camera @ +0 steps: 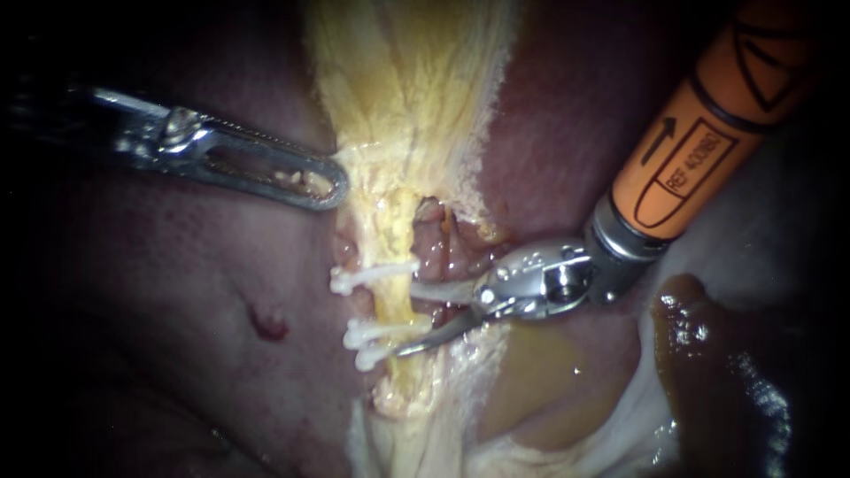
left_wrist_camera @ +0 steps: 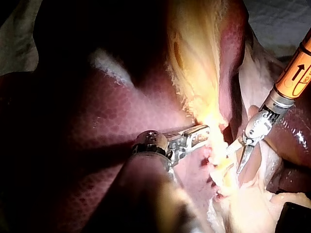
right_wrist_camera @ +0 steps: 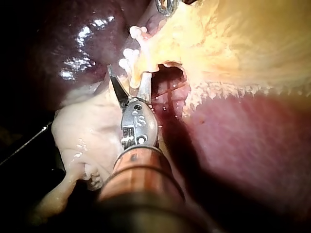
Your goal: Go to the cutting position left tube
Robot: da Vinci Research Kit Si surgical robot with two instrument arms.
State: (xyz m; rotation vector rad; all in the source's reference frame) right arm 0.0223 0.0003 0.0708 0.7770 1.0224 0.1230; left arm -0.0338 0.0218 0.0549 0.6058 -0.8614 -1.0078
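The left tube [camera: 394, 305] runs vertically through mid-frame, crossed by white clips [camera: 372, 276]. From the upper right, the right instrument [camera: 405, 319] holds its blades parted in a V, gripping nothing, tips reaching the tube between clips.

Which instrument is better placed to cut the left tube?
Right. The right instrument has open blades at the left tube, between the clips. The left instrument sits off to the side, higher up against the yellow tissue.
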